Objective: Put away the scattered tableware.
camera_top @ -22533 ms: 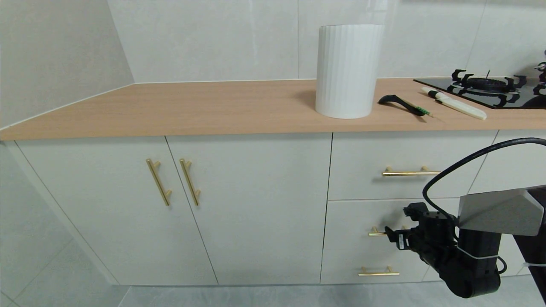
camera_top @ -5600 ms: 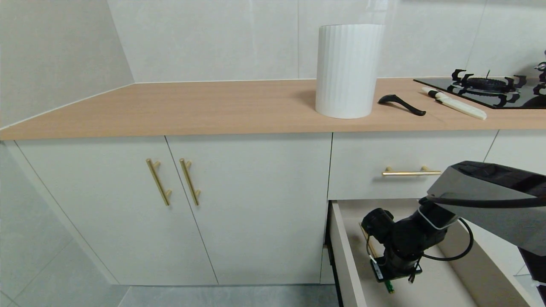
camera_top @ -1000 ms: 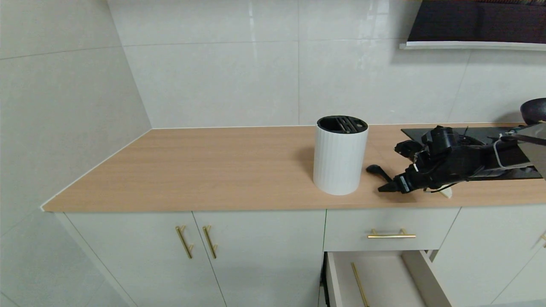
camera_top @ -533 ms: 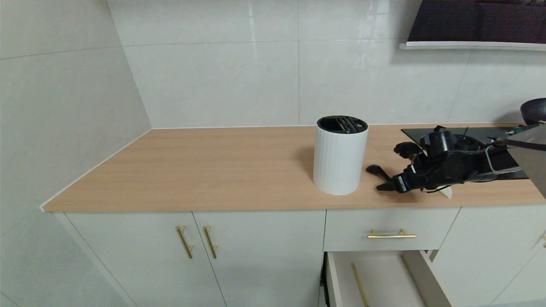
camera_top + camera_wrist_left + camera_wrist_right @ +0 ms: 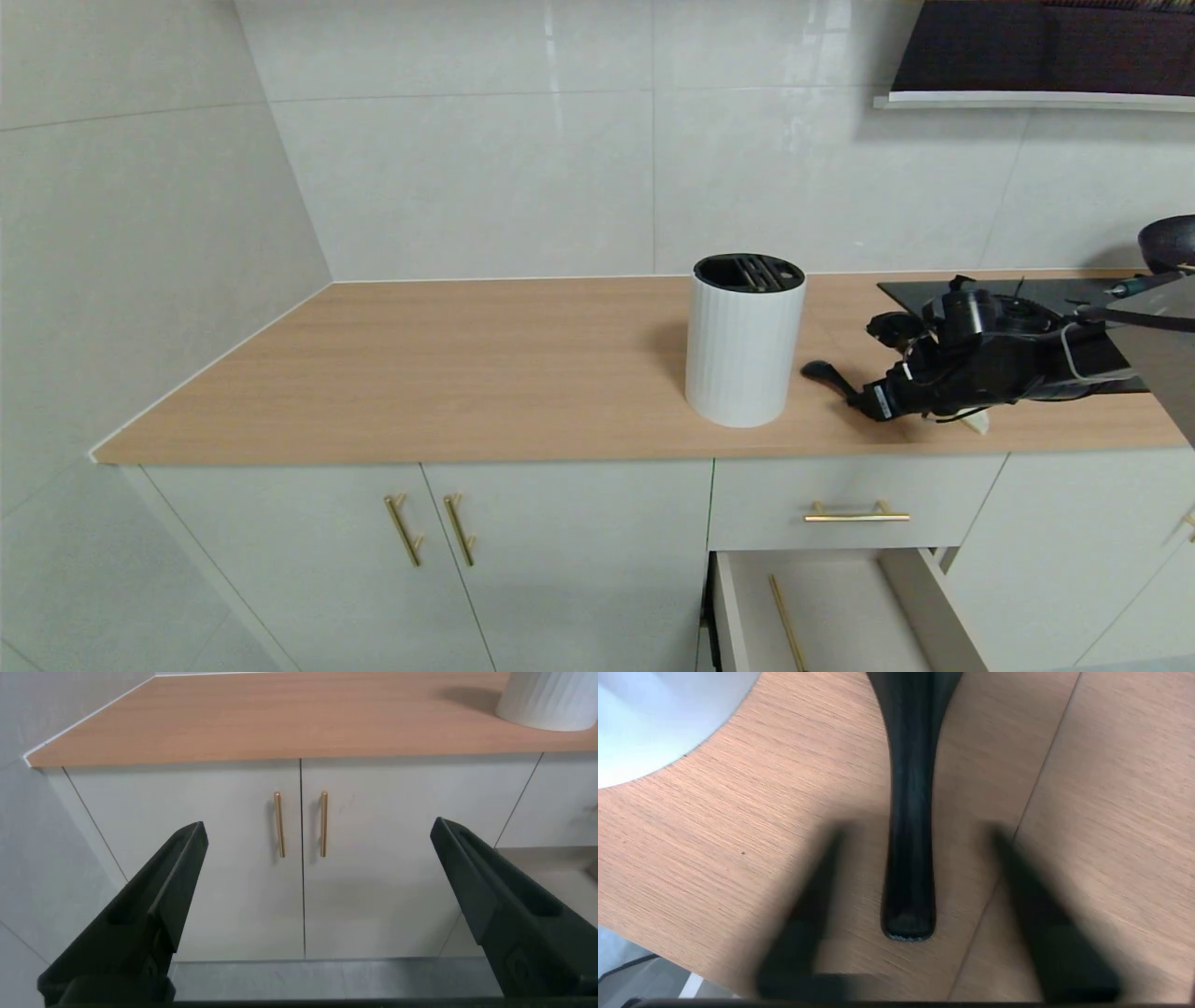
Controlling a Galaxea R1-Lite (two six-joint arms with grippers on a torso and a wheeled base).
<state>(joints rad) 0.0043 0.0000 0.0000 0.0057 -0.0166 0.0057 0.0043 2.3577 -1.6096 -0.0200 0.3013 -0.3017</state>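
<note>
**Right gripper straddles the black spoon's handle, jaws closing**

Since 5.6 s ago the right arm has risen out of the open drawer [image 5: 733,607], and the head camera has lifted too, so the whole scene sits lower in the head view. Over the last half second the right gripper [image 5: 857,403] has crept slightly along the spoon's handle toward the hob [image 5: 904,293], and less of its pointed tip shows. The black spoon [image 5: 820,370] itself lies where it lay, on the wooden countertop [image 5: 467,373] just right of the white ribbed knife holder [image 5: 745,350].

In the right wrist view the gripper's two fingers stand apart, one on each side of the handle and clear of it, with nothing grasped. Both fingers are smeared, so their edges are hard to place.

A thin light-brown stick [image 5: 787,621] lies in the drawer under the counter. A white-bladed knife [image 5: 977,423] lies behind the right gripper with only its tip poking out; the arm covers the rest. A dark pan [image 5: 1167,241] is cut off at the frame's right edge.

The left gripper [image 5: 318,840] hangs low before the cabinet doors [image 5: 234,887], its fingers spread wide and holding nothing.
</note>
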